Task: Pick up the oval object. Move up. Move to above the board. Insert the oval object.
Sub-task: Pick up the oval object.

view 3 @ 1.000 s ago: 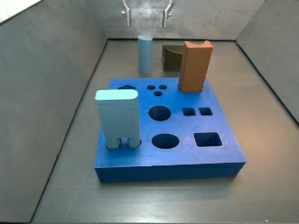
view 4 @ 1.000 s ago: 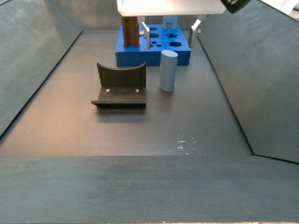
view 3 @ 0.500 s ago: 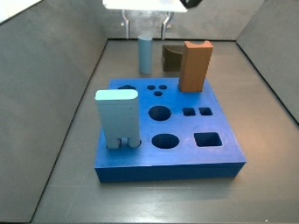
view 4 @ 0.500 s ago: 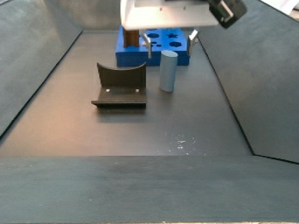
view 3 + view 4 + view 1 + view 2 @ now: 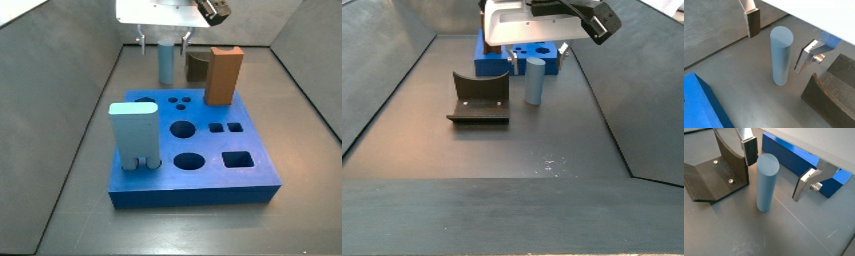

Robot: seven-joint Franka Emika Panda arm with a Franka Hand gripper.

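Note:
The oval object, a tall slim light-blue peg, stands upright on the floor behind the board; it also shows in a side view. My gripper is open and low over the peg. In both wrist views the peg stands between the two fingers with a gap on each side. The gripper touches nothing. The board is a flat bright-blue block with round and square holes.
A pale bluish-white block stands on the board's near left corner. An orange-brown block stands at its far right edge. The dark fixture stands close beside the peg. Grey walls enclose the floor.
The gripper has come down from high above the peg until its open fingers straddle the peg's top. The peg and blocks have not moved.

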